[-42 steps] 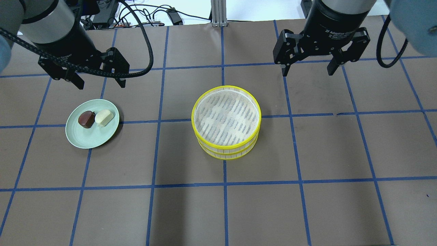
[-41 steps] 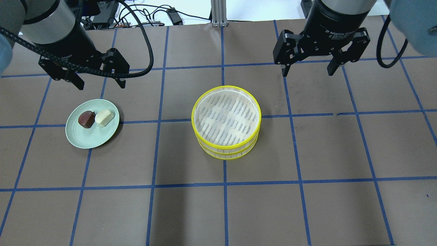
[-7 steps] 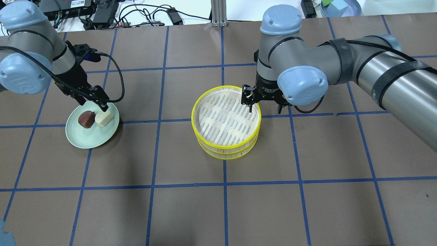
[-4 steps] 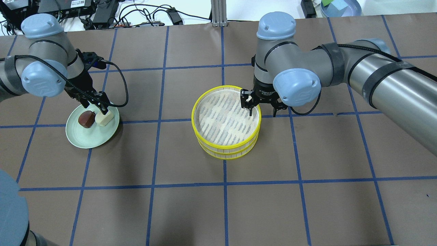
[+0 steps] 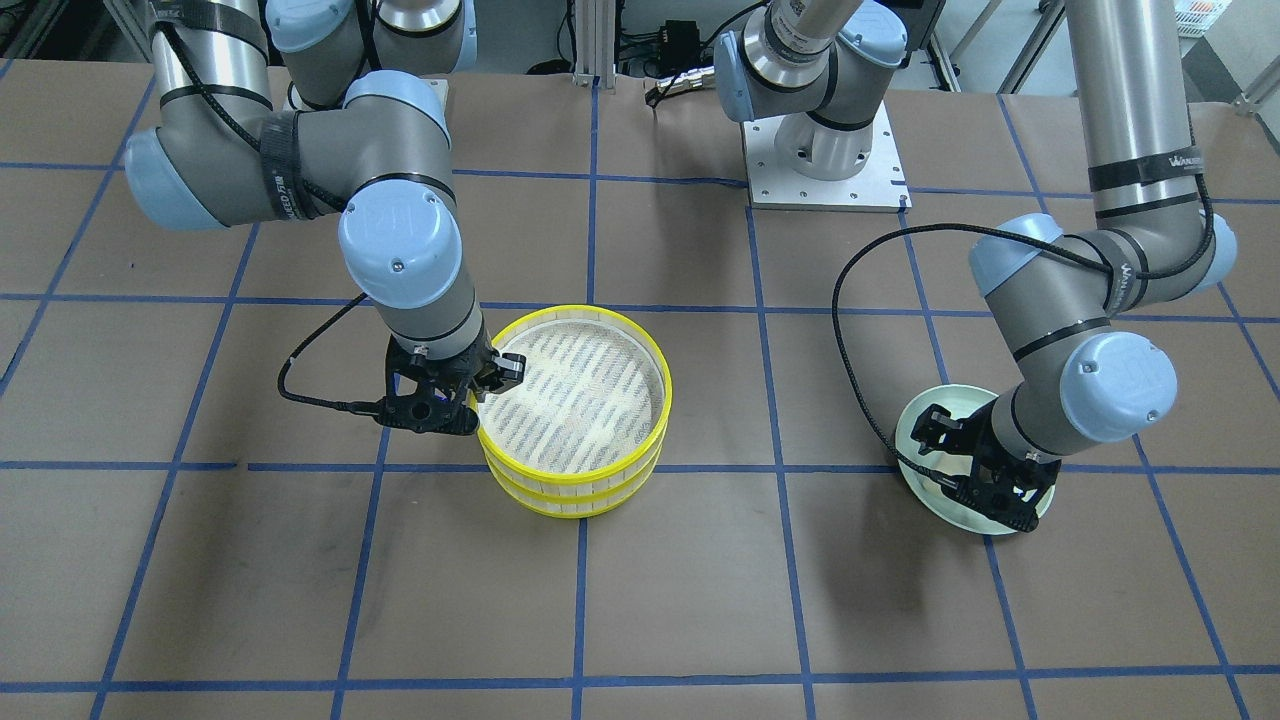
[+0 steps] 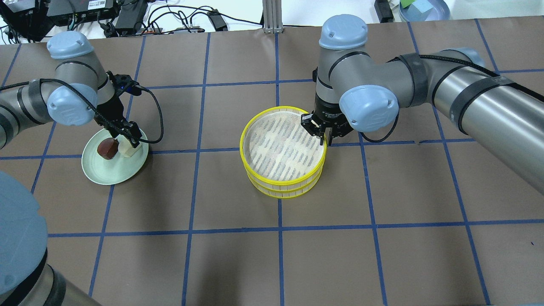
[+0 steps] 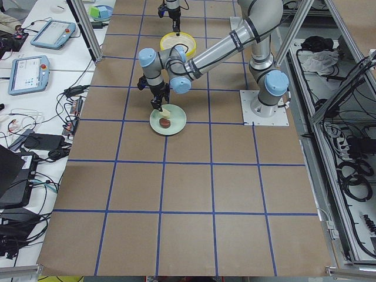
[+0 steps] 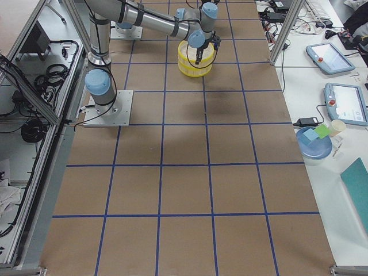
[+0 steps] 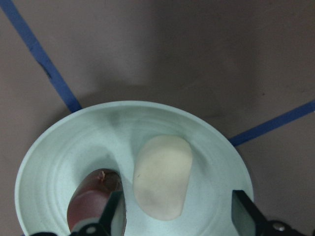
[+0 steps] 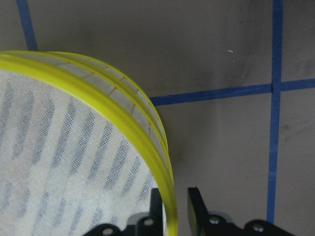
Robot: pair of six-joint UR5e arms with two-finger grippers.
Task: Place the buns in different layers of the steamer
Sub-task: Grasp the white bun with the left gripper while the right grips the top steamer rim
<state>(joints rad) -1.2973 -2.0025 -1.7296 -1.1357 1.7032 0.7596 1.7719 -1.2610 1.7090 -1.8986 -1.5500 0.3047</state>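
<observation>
The cream-white bun (image 6: 127,148) and the reddish-brown bun (image 6: 107,148) lie side by side on a pale green plate (image 6: 112,174). My left gripper (image 6: 126,138) is open and low over the plate. In the left wrist view its fingers (image 9: 114,212) stand on either side of the cream bun (image 9: 162,182), apart from it, with the brown bun (image 9: 91,204) just outside. The steamer (image 6: 280,189) stands mid-table as two stacked trays with nothing in the top one. My right gripper (image 6: 323,135) is closing on the top tray's yellow rim (image 10: 98,103) at its far right side.
The table is brown paper with a blue tape grid. Both arms' black cables hang near the wrists. The right arm's base plate (image 5: 825,165) is behind the steamer. The plate (image 5: 915,440) sits about two grid squares from the steamer (image 5: 575,487).
My left gripper has come down over the plate around the cream bun. My right gripper's fingers, open astride the rim before, are closing on it, and the steamer has shifted slightly right.
</observation>
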